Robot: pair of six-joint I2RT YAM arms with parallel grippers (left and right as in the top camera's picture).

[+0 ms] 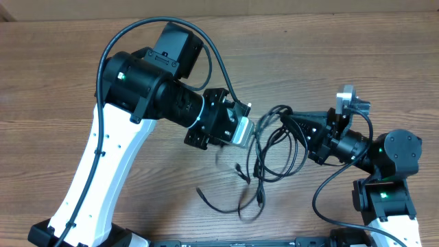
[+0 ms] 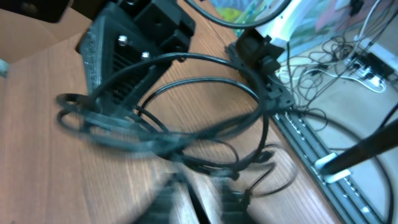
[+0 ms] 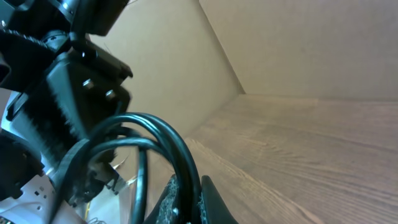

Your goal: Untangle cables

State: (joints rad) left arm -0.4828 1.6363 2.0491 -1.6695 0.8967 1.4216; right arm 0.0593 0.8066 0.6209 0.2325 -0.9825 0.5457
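Observation:
The cables (image 1: 274, 147) hang as a loose black tangle of thin loops above the wooden table between my two grippers, with plug ends trailing toward the front (image 1: 260, 200). My right gripper (image 1: 285, 118) is shut on a strand at the tangle's upper right; in the right wrist view the cable (image 3: 168, 143) curves down between the shut fingers (image 3: 191, 202). My left gripper (image 1: 248, 130) sits at the tangle's left edge. In the left wrist view its blurred fingertips (image 2: 199, 202) stand apart, open, just short of the cable loops (image 2: 186, 143), with one thin dark strand running through the gap.
The left arm's thick black cable (image 1: 206, 41) arches over its wrist. A metal rail (image 2: 311, 143) runs along the table's edge, with other cords (image 2: 336, 56) beyond it. A tan cardboard wall (image 3: 292, 43) stands behind the table.

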